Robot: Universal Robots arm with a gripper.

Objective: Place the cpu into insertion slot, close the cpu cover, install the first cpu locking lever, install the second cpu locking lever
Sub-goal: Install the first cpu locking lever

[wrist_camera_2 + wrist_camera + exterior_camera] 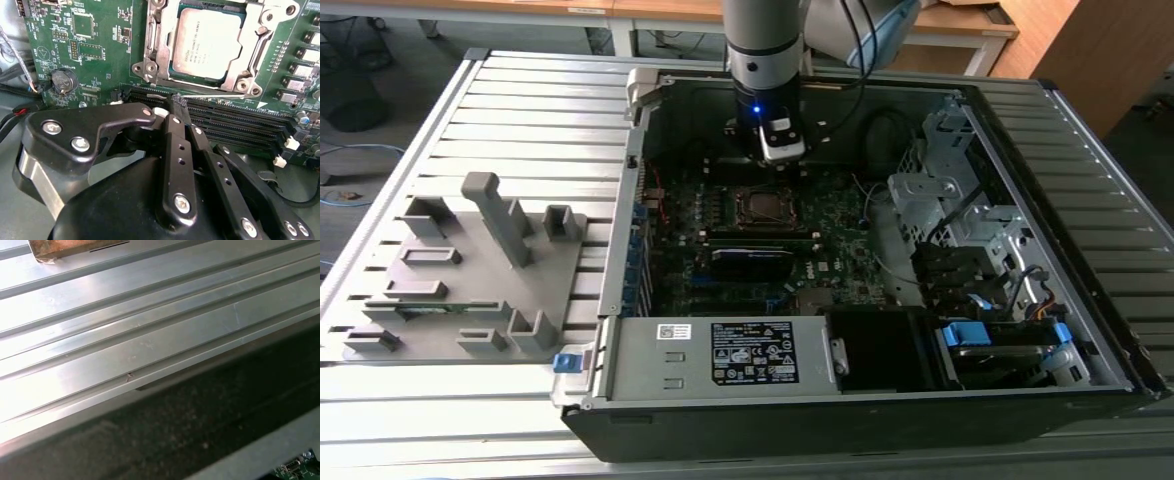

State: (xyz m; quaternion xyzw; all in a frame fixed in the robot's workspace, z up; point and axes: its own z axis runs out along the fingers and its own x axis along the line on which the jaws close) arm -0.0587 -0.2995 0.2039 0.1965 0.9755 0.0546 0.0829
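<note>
The tool [178, 100] has its two black fingers pressed together, with no gap between the tips. The tips sit right at one end of a thin wire locking lever [215, 92]; I cannot tell whether they pinch it or only touch it. Just beyond the lever, the cpu [207, 42] lies flat in the insertion slot [761, 205], and the cpu cover [155, 55] is down around it, so I judge the first two steps done. The lever lies along the cover's edge, and I cannot see whether it is hooked, so the lever work looks unfinished. The green board [95, 55] sits inside the open computer case [1067, 250] on the slatted bench [534, 110].
</note>
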